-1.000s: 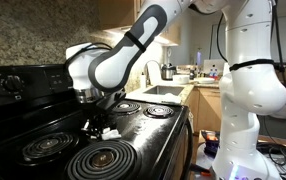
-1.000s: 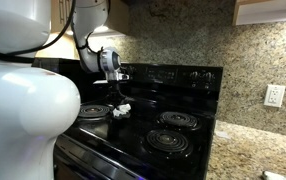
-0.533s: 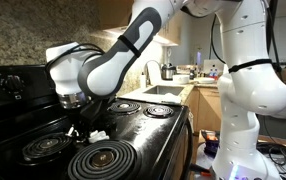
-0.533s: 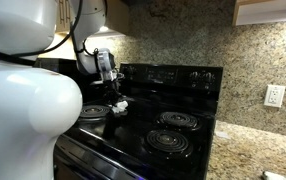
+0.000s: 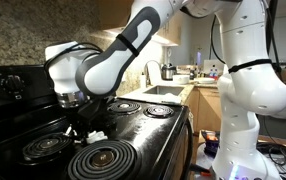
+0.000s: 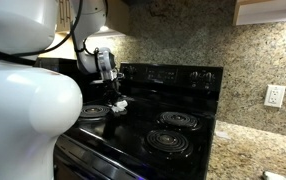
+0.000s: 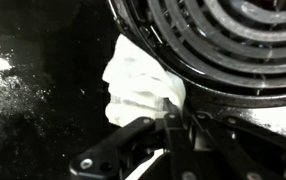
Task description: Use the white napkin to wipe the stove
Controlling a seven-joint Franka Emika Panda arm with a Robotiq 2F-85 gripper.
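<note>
The stove [image 5: 155, 133] is glossy black. In an exterior view it carries a large coil burner [image 5: 104, 160] at the near edge, a second burner [image 5: 47, 147] to the left and two more [image 5: 160, 111] farther back. A light counter with a sink [image 5: 166, 92] lies beyond its far end. The robot's bulky white arm [image 5: 98, 68] hangs over the middle of the cooktop and hides part of it. In an exterior view the white robot body [image 6: 23, 115] fills the near left, and the control panel [image 6: 173, 75] stands under a speckled stone backsplash [image 6: 183, 40] with a wall outlet [image 6: 274, 96] at the right. Compared with a second ago the arm has swung left toward the near burners and dragged the napkin along; over the last half second nothing visibly shifts. The gripper [image 5: 86, 128] points down at the bare black surface between the burners. Its fingers [image 7: 143, 135] are pressed together on the edge of the white napkin [image 7: 133, 85]. In the wrist view the napkin bulges out beyond the fingertips, lying on the stove top just beside the rim of a burner coil [image 7: 223, 40]. In both exterior views the napkin [image 6: 121, 106] sits under the gripper, touching the surface.
</note>
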